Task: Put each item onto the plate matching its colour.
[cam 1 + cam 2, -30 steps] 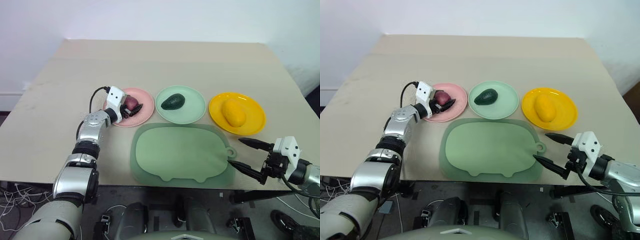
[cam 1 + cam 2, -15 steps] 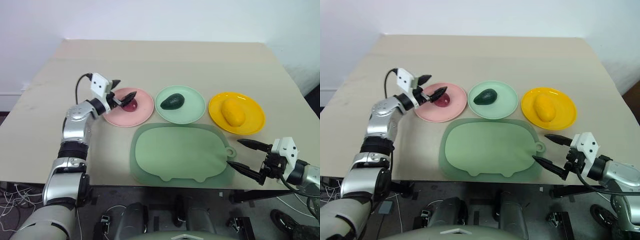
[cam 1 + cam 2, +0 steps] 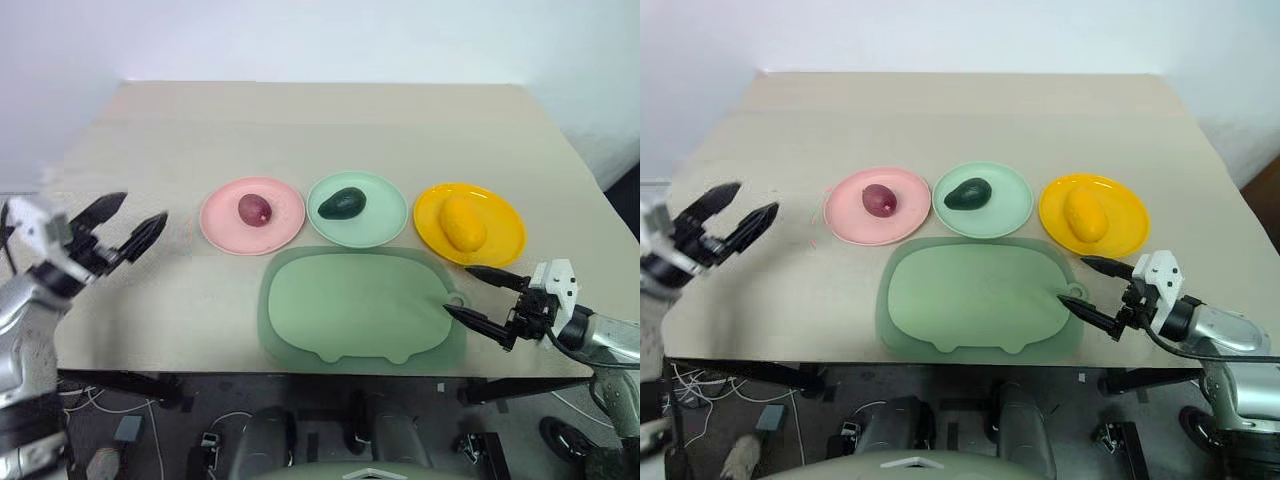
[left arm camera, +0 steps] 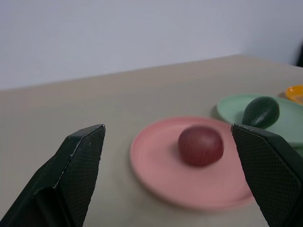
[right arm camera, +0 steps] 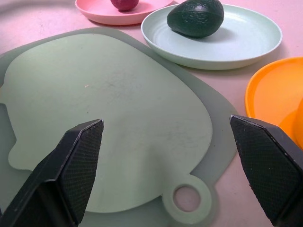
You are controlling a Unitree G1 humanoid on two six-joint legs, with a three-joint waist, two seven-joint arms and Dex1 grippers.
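A round reddish-purple fruit (image 3: 254,209) lies on the pale pink plate (image 3: 285,226). On the mint green plate (image 3: 386,216) lies the dark avocado (image 3: 342,203). An oval yellow-orange fruit (image 3: 461,222) rests on the yellow-orange plate (image 3: 506,236). My left gripper (image 3: 140,208) hangs open and empty over the table's left side, well clear of the pink plate and pointing toward it. In the left wrist view the purple fruit (image 4: 200,145) sits between the spread fingers, far ahead. My right gripper (image 3: 457,290) is open and empty at the cutting board's handle.
A large dull-green cutting board (image 3: 360,305) lies in front of the three plates, near the table's front edge, its handle hole (image 5: 188,199) toward the right gripper. Bare tabletop stretches behind the plates and to the left.
My left gripper opened off the purple fruit, leaving it on the pink plate, and drew back far to the left and toward the front. The right gripper stayed about where it was.
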